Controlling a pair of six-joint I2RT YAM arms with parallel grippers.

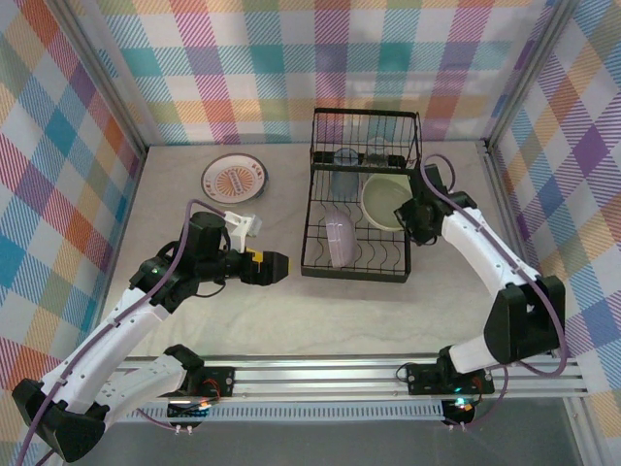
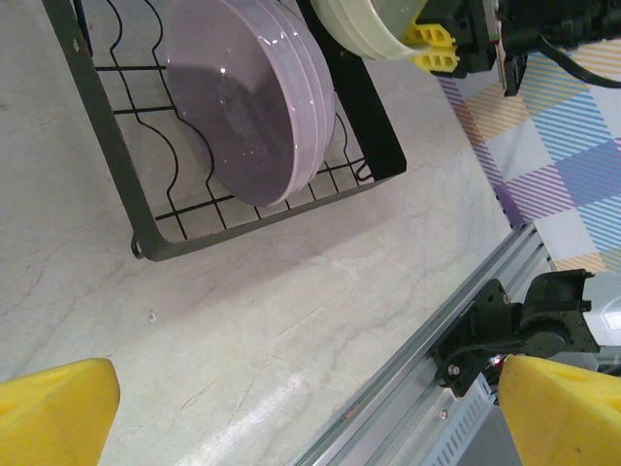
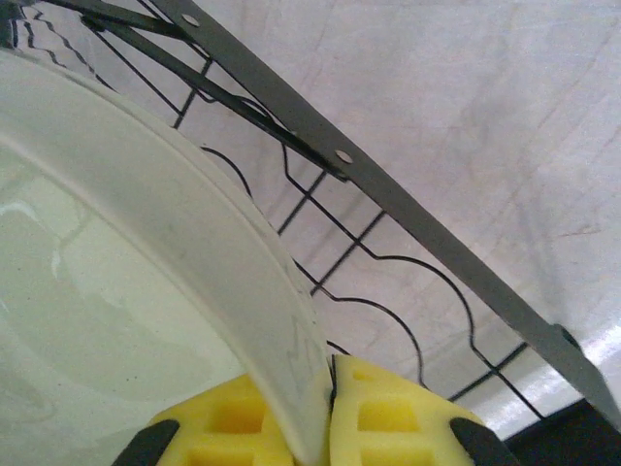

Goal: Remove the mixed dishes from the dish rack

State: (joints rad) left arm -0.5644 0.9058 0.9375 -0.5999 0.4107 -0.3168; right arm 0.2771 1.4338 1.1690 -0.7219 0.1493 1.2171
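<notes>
The black wire dish rack [image 1: 408, 254] stands right of centre. In its lower tray a lavender bowl [image 1: 339, 241] [image 2: 243, 107] stands on edge. Beside that one sits a pale green bowl [image 1: 384, 201] [image 3: 107, 291]. My right gripper [image 1: 411, 210] [image 3: 330, 417] is shut on the green bowl's rim, one yellow pad on each side. A bluish dish [image 1: 343, 183] stands behind the lavender bowl. The sunburst plate [image 1: 236, 178] lies flat on the table, left of the rack. My left gripper [image 1: 281, 265] [image 2: 310, 427] is open and holds nothing, just left of the rack's front corner.
Plaid walls close in the table on three sides. The rack's raised upper basket [image 1: 365, 136] stands at the back. An aluminium rail [image 1: 388, 374] with both arm bases runs along the near edge. Bare tabletop [image 1: 320, 320] lies in front of the rack.
</notes>
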